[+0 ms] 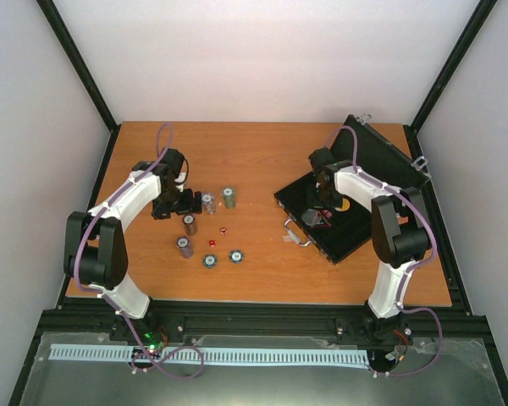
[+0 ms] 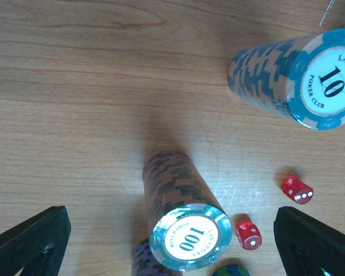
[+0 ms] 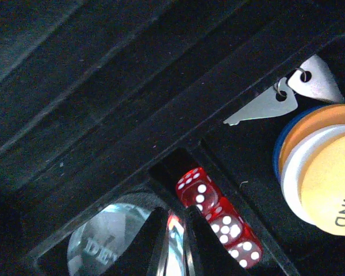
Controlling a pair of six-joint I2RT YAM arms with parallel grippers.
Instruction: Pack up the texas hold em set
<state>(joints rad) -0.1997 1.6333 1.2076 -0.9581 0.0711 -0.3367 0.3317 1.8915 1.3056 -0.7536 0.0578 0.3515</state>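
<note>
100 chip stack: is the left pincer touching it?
Apart. Left wrist view shows bare wood between the 100 chip stack and both fingers of the open left pincer.

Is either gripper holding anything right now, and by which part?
Left gripper is open, holding nothing. Right gripper is shut over the dice slot; a red sliver shows between its fingers, possibly a die, but the hold cannot be told.

Overhead camera faces down over the whole tabletop (image 1: 262, 152); wrist cameras sit close above its chip stacks (image 2: 181, 213) and open case (image 3: 92, 86).
</note>
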